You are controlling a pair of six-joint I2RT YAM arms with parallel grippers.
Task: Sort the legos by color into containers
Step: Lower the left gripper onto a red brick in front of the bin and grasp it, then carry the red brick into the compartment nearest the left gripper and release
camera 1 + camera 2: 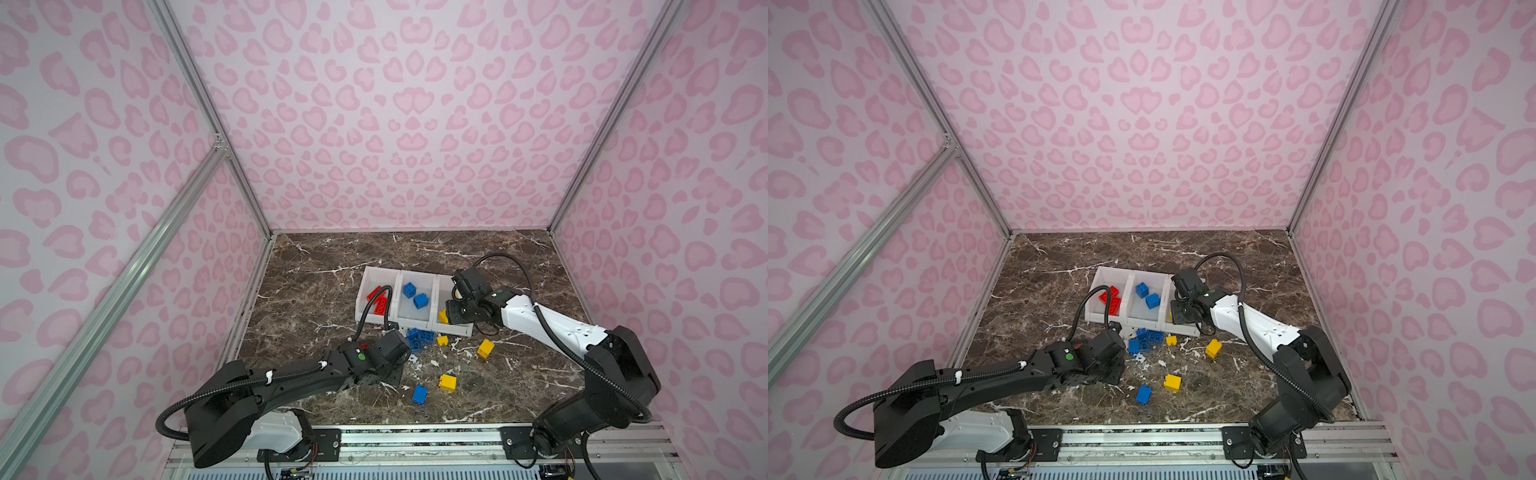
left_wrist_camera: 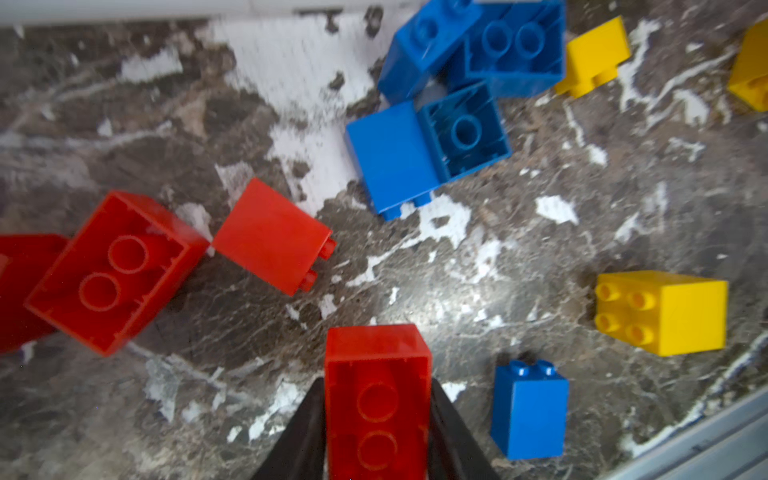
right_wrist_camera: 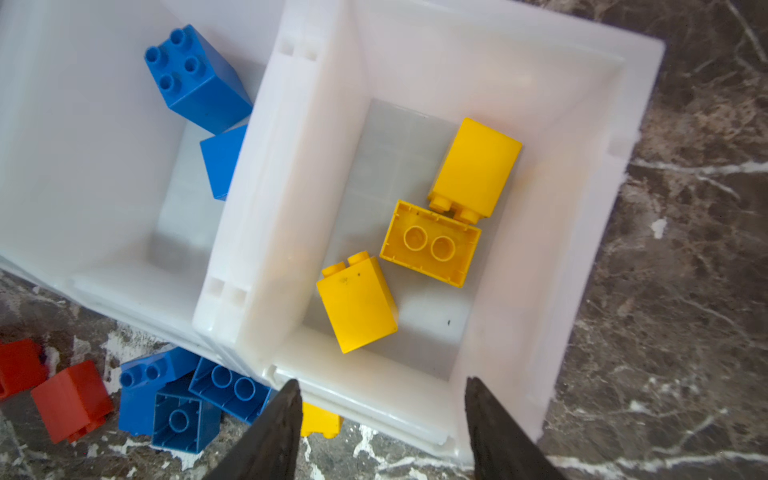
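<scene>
Our left hand pinches a red brick by two opposite sides, its hollow underside facing the wrist camera, just in front of the containers. Our right hand hangs with its fingers spread and nothing between them, over the front wall of the end container on its own side, where we see three yellow legos lying. The middle container holds two blue legos, and the other end container holds red legos. On the tabletop, close against the containers' front wall, sits a blue cluster, with loose red bricks beside it. Farther out from the containers lie yellow bricks and a lone blue brick.
</scene>
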